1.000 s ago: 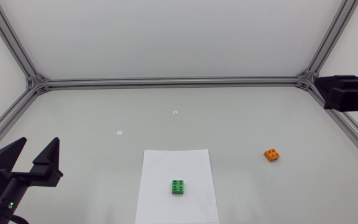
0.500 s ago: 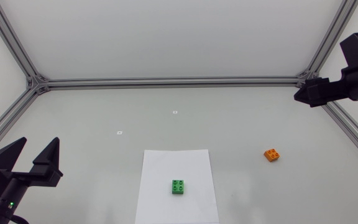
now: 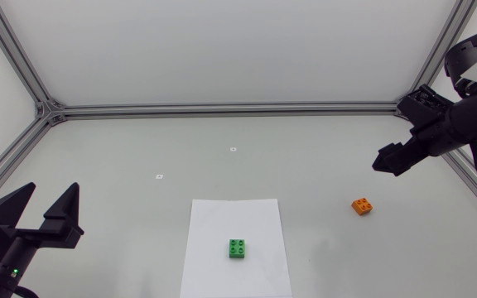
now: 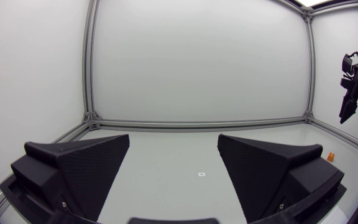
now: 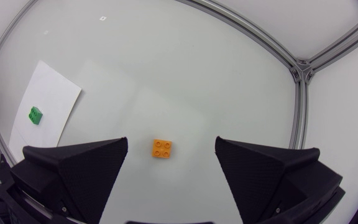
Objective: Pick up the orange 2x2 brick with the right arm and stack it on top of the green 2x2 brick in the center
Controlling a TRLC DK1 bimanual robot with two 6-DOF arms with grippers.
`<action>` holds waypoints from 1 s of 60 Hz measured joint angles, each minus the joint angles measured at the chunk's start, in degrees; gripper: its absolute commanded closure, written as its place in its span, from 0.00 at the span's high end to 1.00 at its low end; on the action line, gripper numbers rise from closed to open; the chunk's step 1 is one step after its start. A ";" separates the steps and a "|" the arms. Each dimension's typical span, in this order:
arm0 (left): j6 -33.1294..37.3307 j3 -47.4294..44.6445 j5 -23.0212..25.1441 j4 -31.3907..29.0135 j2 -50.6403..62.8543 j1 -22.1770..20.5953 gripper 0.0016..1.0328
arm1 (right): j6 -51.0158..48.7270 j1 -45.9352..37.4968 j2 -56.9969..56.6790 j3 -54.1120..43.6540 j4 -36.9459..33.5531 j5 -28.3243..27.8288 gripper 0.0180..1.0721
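Observation:
The orange 2x2 brick (image 3: 362, 205) lies on the table right of centre, studs up. The green 2x2 brick (image 3: 238, 248) sits on a white paper sheet (image 3: 222, 215) at the front centre. My right gripper (image 3: 390, 159) hangs in the air behind the orange brick and slightly to its right, and nothing is in it. In the right wrist view the orange brick (image 5: 161, 149) shows on the table far below, between the open fingers (image 5: 79, 168), with the green brick (image 5: 35, 114) far off to the side. My left gripper (image 3: 52, 192) stands open and empty at the front left.
An aluminium frame rail (image 3: 230, 108) runs along the table's back edge and down both sides. Two small white markers (image 3: 233, 149) (image 3: 160, 176) lie on the table behind the paper.
My right arm has swung in from the back right corner, forward and down toward the orange brick. The left arm and both bricks have not moved.

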 measured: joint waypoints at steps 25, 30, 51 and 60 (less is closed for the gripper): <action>0.02 0.00 0.00 0.00 0.00 0.00 0.96 | -2.34 0.00 13.35 -4.26 6.29 2.89 0.92; 0.00 0.00 0.00 0.00 0.00 0.00 0.96 | -2.36 0.02 15.56 -4.92 7.67 3.06 0.92; 0.00 0.00 0.00 0.00 0.00 0.00 0.96 | -2.32 0.72 20.11 -7.13 11.39 4.15 0.90; 0.00 0.00 0.00 0.00 0.00 0.00 0.96 | -2.27 0.92 20.55 -7.13 11.61 4.33 0.86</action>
